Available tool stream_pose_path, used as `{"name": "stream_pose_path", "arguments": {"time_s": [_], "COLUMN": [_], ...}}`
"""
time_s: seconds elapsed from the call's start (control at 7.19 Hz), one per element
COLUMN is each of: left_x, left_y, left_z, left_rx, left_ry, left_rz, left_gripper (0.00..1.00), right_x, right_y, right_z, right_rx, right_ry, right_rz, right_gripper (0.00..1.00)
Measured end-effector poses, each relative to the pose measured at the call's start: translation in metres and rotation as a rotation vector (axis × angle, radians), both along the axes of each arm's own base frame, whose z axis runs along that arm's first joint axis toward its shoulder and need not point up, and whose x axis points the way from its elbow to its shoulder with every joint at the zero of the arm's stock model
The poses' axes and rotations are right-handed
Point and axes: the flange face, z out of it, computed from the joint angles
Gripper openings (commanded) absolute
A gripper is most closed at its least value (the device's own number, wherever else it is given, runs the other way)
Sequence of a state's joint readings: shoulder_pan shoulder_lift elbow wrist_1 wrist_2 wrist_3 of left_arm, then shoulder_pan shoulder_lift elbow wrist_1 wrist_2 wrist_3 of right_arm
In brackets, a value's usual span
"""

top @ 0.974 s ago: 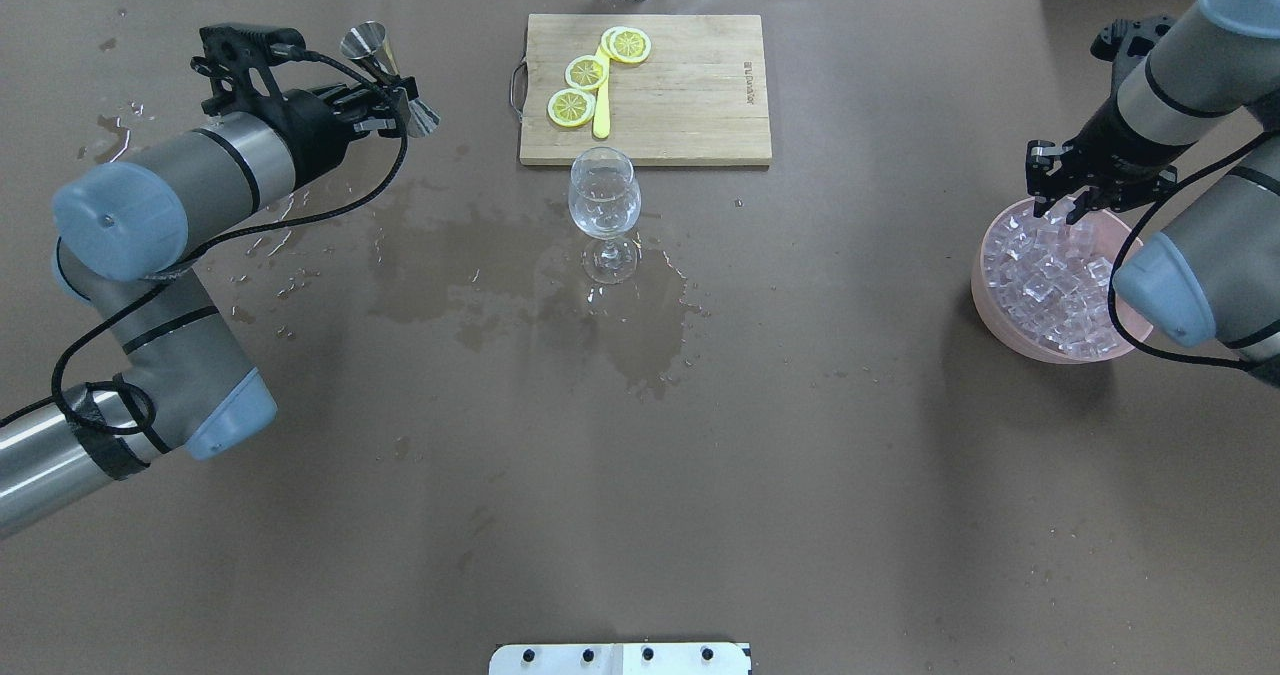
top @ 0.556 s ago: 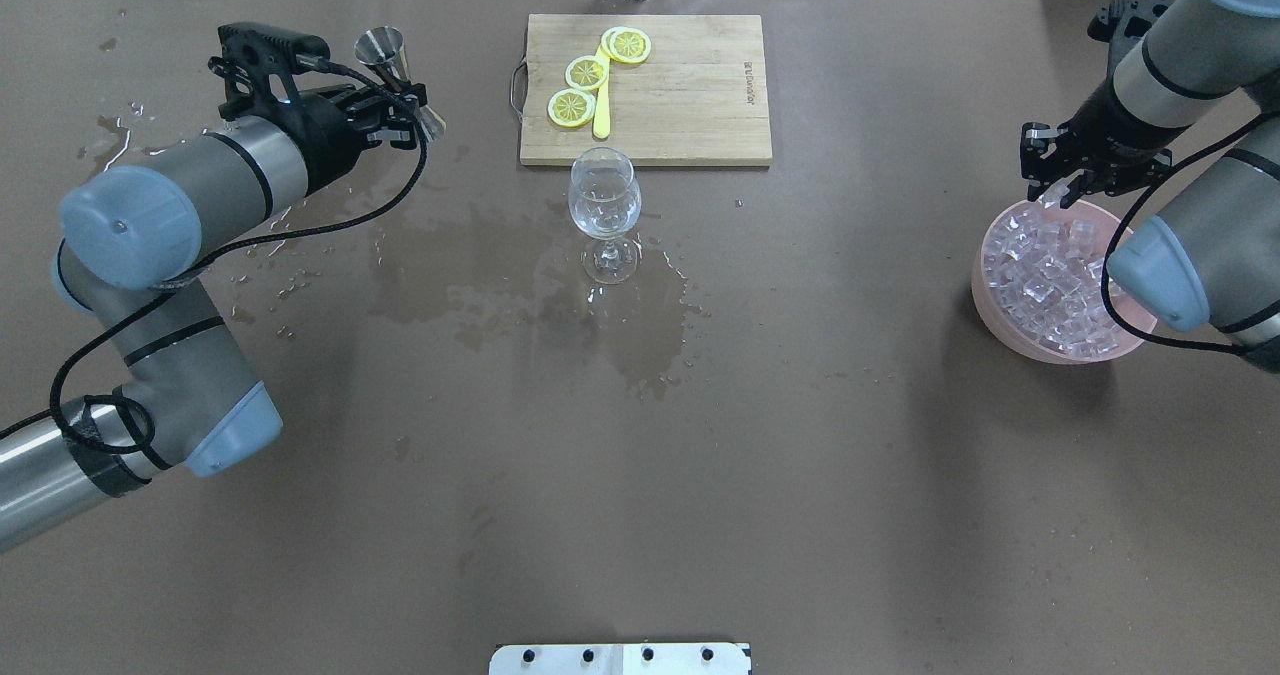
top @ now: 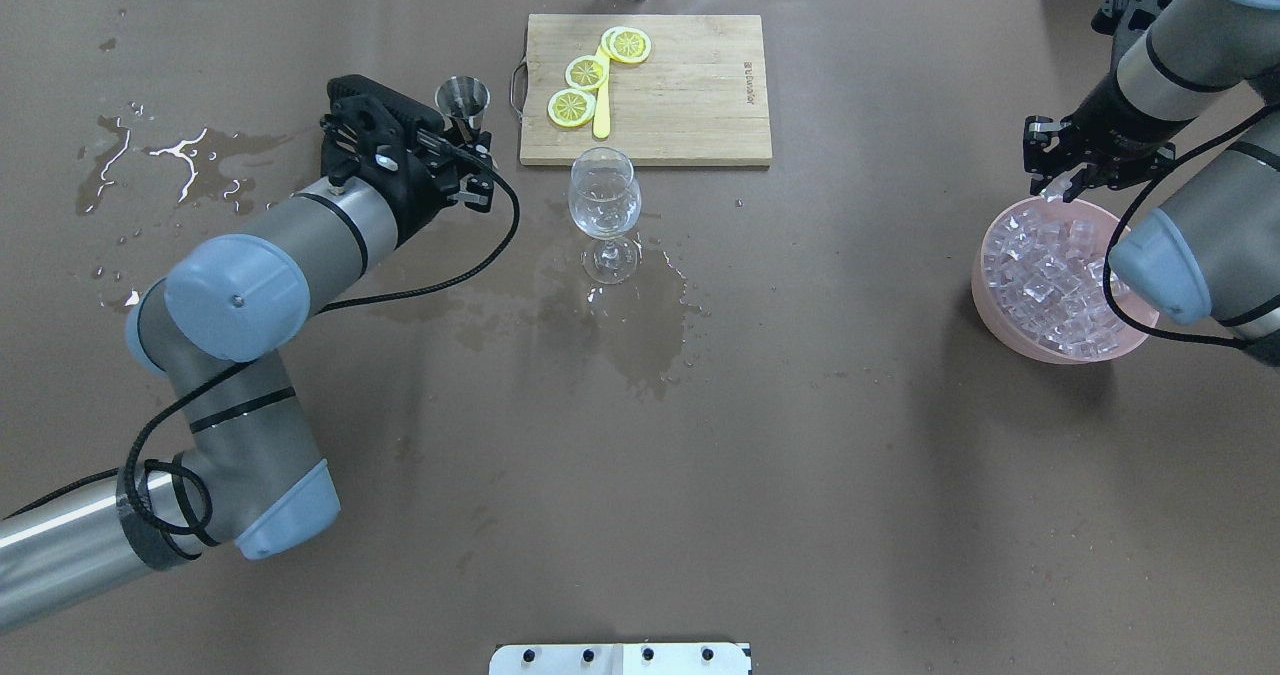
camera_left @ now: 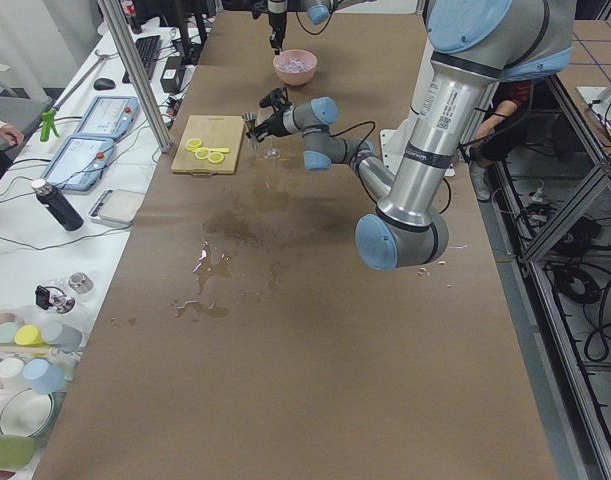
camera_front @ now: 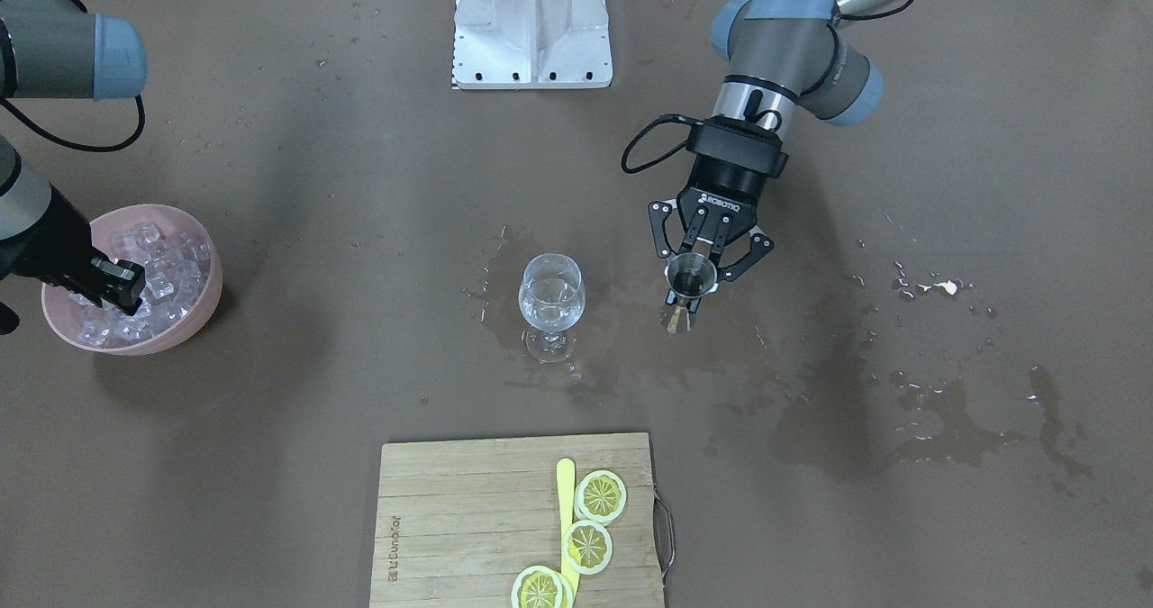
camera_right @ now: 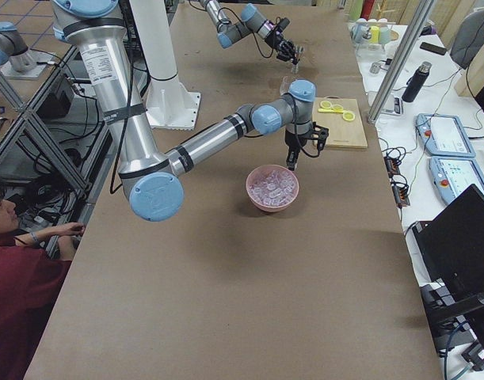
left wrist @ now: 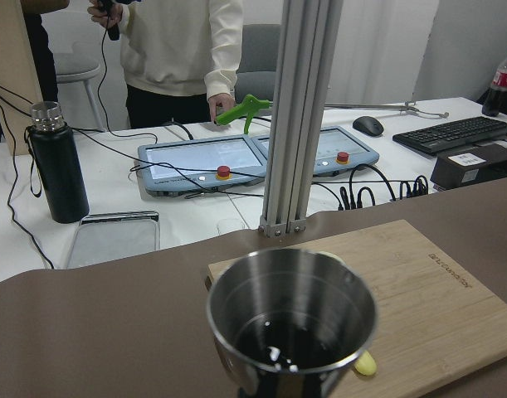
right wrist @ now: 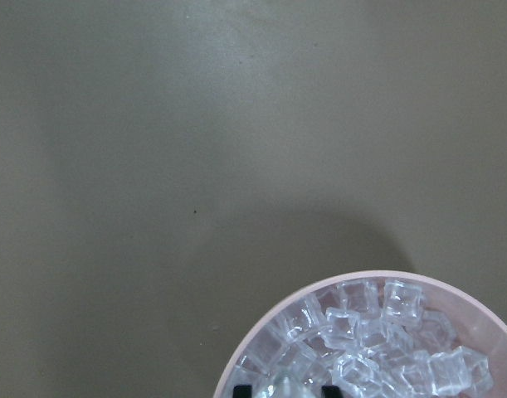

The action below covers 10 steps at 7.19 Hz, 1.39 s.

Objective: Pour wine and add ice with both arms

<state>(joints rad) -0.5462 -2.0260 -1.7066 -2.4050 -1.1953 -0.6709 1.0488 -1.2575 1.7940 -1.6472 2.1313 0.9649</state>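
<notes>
My left gripper (top: 474, 160) is shut on a steel jigger (top: 463, 95) and holds it upright just left of the wine glass (top: 603, 195). In the front view the jigger (camera_front: 691, 276) sits between the fingers beside the glass (camera_front: 551, 297). The left wrist view shows the jigger (left wrist: 292, 319) with a little clear wine at its bottom. The glass holds a small amount of clear liquid. My right gripper (top: 1058, 187) hovers over the far rim of the pink bowl (top: 985, 305) of ice (top: 1050, 280), shut on one ice cube (right wrist: 284, 386).
A wooden cutting board (top: 680, 95) with lemon slices (top: 585, 72) and a yellow stick lies behind the glass. Wet patches (top: 640, 325) spread around the glass and at the far left (top: 180, 160). A white mounting block (camera_front: 531, 22) stands at the robot's edge.
My left arm has swung right, bringing the jigger a little nearer to the glass and keeping it upright. My right gripper has risen slightly out of the ice with a cube.
</notes>
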Motion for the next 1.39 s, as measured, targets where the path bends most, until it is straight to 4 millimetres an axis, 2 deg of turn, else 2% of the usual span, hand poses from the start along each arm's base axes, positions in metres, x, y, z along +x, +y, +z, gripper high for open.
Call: {"name": "stream_pose_path", "arguments": {"time_s": [0.28, 0.83, 1.39], "left_x": [0.015, 0.010, 0.018], "left_y": [0.006, 0.015, 0.018], "left_z": [-0.016, -0.052, -0.057], "left_rx": [0.009, 0.044, 0.084], "left_ry": [-0.060, -0.196, -0.324], "left_rz": [0.007, 0.040, 0.070], "left_gripper": [0.00, 0.00, 0.00], "right_x": [-0.001, -0.003, -0.005], "right_y": [-0.003, -0.007, -0.007], "right_z": [-0.007, -0.018, -0.030], "right_rx": [0.007, 0.020, 0.033], "right_ry": [-0.006, -0.014, -0.029], "right_rz": [0.003, 0.004, 0.003], "right_gripper": [0.20, 0.20, 0.20]}}
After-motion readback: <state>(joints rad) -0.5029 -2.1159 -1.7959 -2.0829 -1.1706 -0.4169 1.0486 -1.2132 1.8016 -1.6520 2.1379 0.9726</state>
